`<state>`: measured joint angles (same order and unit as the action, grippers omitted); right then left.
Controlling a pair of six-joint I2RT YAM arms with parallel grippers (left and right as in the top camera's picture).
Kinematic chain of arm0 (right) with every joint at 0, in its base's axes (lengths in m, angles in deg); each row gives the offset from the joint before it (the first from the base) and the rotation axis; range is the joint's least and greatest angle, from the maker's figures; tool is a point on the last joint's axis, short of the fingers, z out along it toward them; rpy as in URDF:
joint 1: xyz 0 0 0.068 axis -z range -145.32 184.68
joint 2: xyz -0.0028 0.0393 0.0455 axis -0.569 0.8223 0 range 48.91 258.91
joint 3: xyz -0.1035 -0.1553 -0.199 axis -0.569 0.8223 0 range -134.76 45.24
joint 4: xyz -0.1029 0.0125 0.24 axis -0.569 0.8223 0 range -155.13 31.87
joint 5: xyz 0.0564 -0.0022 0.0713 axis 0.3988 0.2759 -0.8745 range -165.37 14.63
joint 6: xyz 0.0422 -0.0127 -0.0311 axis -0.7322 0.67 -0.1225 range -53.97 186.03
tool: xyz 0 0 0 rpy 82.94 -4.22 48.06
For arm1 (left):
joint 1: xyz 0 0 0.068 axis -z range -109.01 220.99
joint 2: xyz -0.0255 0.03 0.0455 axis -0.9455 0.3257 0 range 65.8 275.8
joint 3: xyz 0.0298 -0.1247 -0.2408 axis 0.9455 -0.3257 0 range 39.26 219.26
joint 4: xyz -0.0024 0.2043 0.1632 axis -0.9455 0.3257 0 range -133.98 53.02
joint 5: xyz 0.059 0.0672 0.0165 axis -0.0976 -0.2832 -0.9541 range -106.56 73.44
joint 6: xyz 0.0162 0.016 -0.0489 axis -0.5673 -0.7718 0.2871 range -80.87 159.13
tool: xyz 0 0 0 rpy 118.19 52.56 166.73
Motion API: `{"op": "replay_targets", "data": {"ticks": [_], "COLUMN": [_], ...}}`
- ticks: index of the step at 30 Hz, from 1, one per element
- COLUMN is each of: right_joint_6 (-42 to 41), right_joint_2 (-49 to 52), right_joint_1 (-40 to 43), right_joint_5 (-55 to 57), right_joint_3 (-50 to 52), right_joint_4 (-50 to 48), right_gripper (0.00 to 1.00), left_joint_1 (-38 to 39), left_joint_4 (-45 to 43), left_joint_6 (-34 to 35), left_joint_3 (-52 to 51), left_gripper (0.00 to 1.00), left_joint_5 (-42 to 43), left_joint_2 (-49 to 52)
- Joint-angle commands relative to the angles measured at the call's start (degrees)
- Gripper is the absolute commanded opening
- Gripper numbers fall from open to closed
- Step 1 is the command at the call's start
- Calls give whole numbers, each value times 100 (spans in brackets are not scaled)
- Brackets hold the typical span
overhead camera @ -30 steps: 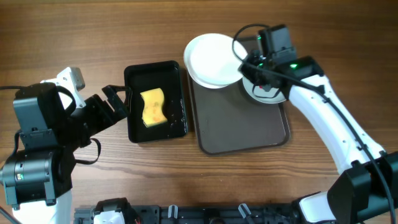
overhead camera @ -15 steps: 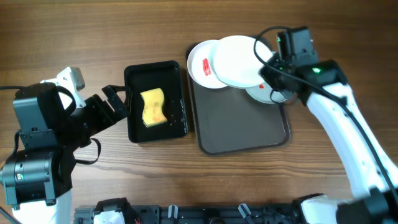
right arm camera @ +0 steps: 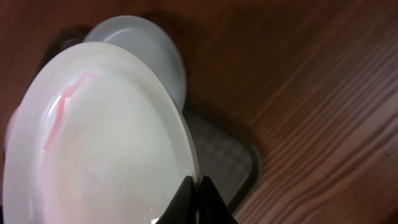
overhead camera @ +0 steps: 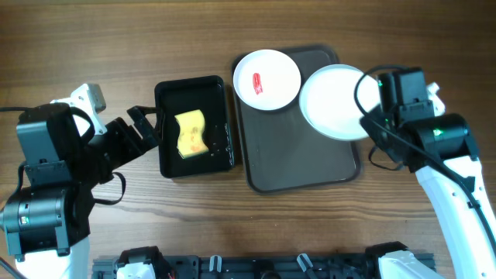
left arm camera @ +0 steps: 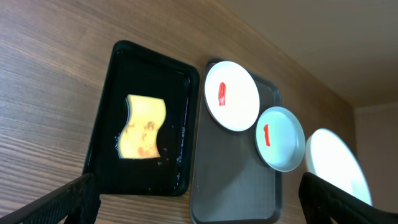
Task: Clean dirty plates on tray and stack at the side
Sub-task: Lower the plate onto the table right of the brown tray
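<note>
right claw (right arm camera: 199,190): clenched on the near rim of the held plate; the arm has swung from the tray's far half to its right edge over the last second.
held plate (overhead camera: 335,101): white, with a faint pink streak in the right wrist view. It hangs over the tray's far-right corner, past the right edge. A second ago it covered the far-left corner, and half a second ago it was midway.
smeared plate (overhead camera: 266,79): white with a red smear at its centre, on the tray's far-left corner and overhanging the left edge. It was hidden a second ago and is now fully in sight.
blue plate (left arm camera: 280,138): pale blue with a red smear, on the tray just beside the smeared plate, toward the right edge. The held plate covers it from overhead.
tray (overhead camera: 298,155): unmoved, its near half bare.
left claw (overhead camera: 147,128): released, fingers spread, at the tub's left edge; unchanged.
tub (overhead camera: 166,147): black, on the table (overhead camera: 93,39) left of the tray, touching or nearly so.
sponge (overhead camera: 191,133): yellow, lying in the tub, as before.
</note>
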<state>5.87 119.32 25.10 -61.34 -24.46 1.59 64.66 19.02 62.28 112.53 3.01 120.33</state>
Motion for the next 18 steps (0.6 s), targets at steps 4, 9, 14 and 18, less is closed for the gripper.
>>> {"op": "replay_targets", "data": {"ticks": [4, 9, 14, 18], "right_joint_6": [-81, 46, 400, 739], "right_joint_2": [-457, -748, -946, -944], "right_joint_1": [695, 1482, 2334, 2994], "right_joint_5": [116, 118, -79, -131], "right_joint_3": [483, 1027, 1456, 1759], "right_joint_4": [46, 2, -313, -800], "right_gripper": [4, 4, 4, 4], "left_joint_1": [-33, -33, -33, -33], "left_joint_4": [-15, -15, -15, -15], "left_joint_6": [-92, -92, -92, -92], "left_joint_3": [98, 98, 98, 98], "left_gripper": [100, 100, 100, 100], "left_joint_5": [-13, -15, -13, -13], "left_joint_2": [20, 20, 20, 20]}}
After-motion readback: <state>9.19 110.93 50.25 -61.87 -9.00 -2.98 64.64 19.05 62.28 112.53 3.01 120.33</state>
